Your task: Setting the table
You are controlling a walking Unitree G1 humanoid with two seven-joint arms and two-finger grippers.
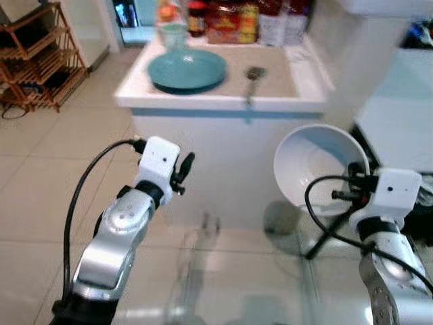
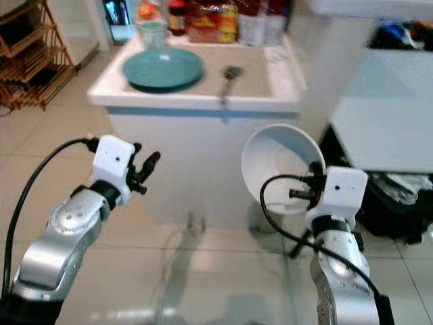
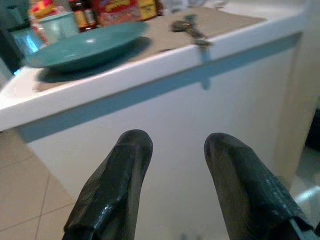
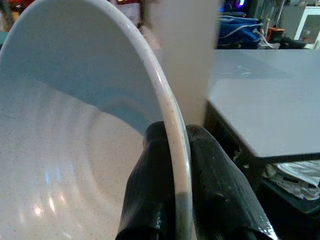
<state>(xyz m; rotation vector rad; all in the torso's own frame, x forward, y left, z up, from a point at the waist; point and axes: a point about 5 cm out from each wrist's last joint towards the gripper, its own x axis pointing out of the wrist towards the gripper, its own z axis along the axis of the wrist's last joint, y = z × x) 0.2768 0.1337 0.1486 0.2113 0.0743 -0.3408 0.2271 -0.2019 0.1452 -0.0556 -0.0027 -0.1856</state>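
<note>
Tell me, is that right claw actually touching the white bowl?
Touching. The right wrist view shows the right end effector with one black finger on each side of the white bowl, both pressed against its rim.

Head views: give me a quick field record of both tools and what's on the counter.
right tool: shut on the rim of the white bowl, bowl tipped on edge
left tool: open, holding nothing, pointed at the counter front
counter: teal plate, spoon, cup behind the plate, jars and packets at the back
</note>
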